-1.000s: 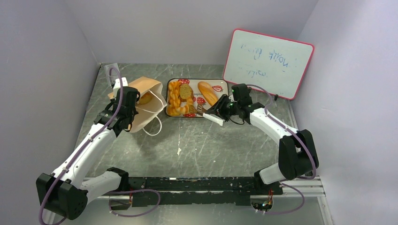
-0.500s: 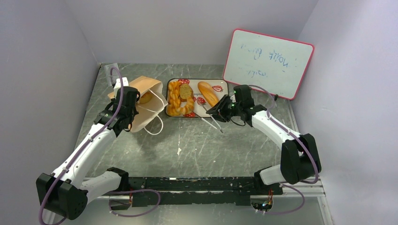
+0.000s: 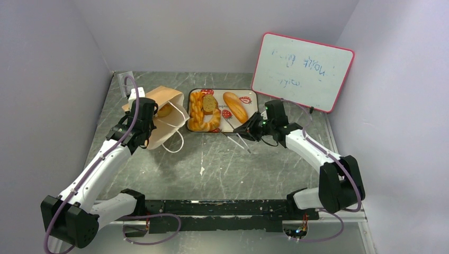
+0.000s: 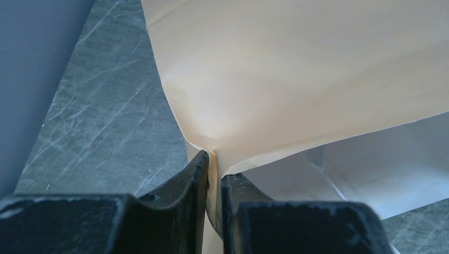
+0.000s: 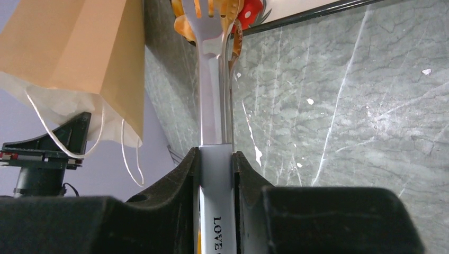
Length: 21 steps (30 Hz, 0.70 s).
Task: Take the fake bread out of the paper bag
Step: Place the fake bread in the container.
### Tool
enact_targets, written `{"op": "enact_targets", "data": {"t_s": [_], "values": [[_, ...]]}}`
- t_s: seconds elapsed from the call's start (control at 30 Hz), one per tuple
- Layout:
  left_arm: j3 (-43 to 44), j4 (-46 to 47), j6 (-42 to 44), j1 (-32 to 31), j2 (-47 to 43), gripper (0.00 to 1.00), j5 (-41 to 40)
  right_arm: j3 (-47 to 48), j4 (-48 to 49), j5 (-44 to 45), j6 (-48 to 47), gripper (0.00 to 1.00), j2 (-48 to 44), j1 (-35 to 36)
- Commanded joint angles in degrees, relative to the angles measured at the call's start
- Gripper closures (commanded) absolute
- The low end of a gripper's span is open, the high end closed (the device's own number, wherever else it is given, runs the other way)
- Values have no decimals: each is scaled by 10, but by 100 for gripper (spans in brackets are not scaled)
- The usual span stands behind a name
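The tan paper bag [image 3: 159,100] lies tilted at the back left, its mouth and white cord handles facing right. One golden fake bread [image 3: 165,110] shows inside the mouth. My left gripper [image 3: 138,125] is shut on a fold of the paper bag [image 4: 296,69], the paper pinched between its fingers [image 4: 198,174]. More fake bread lies on the tray: a braided twist [image 3: 195,108], a round brown slice [image 3: 210,103] and an oblong loaf [image 3: 235,106]. My right gripper [image 3: 250,129] is shut on slim silver tongs [image 5: 213,106], whose tips point toward the tray's near edge.
The white strawberry-print tray [image 3: 249,98] stands at the back centre. A pink-framed whiteboard [image 3: 302,71] leans on the back right wall. In the right wrist view the paper bag [image 5: 79,53] hangs at the left, with the left arm below it.
My right gripper has drawn back slightly from the tray toward the front, and the tongs' arms have come closer together. The left arm and the bag have not moved.
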Motion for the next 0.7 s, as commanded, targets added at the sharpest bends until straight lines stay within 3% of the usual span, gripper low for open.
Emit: {"op": "enact_targets", "data": {"t_s": [0.0,0.5,0.67], "values": [[7,13,-9,4,-6,93,5,-5,13,-7,-2,100,-30,-5],[27,-6,-2,4,-6,93,-15,31,-4,-65,-33,100,-76,0],[37,-20,-1,4,-7,93,-23,29,25,-92,-56,100,-57,33]]}}
